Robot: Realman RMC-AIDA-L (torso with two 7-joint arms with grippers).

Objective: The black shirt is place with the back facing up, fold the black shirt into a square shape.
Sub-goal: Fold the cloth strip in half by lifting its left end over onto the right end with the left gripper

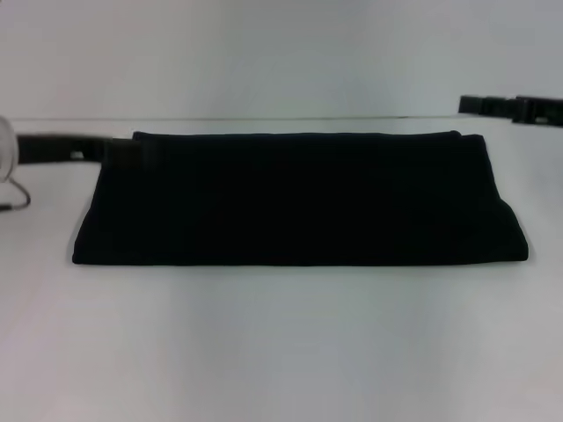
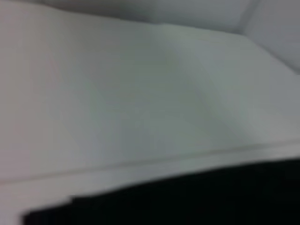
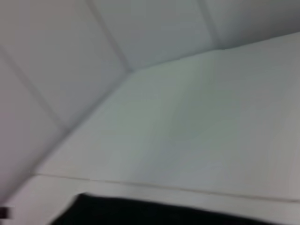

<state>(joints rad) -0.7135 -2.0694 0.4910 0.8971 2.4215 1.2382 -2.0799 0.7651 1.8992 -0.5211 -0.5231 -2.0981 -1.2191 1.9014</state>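
Note:
The black shirt (image 1: 299, 198) lies on the white table (image 1: 281, 352) as a wide flat band, folded over lengthwise, its long edges running left to right. My left gripper (image 1: 106, 149) reaches in from the left, above the shirt's far left corner. My right gripper (image 1: 515, 107) hangs past the shirt's far right corner, apart from the cloth. An edge of the black shirt (image 2: 187, 199) shows in the left wrist view. The right wrist view also catches a strip of the black shirt (image 3: 140, 211). Neither wrist view shows fingers.
A seam in the table runs just behind the shirt, with more white tabletop beyond it. A thin cable loop (image 1: 18, 193) hangs at the left by my left arm. Bare white tabletop lies in front of the shirt.

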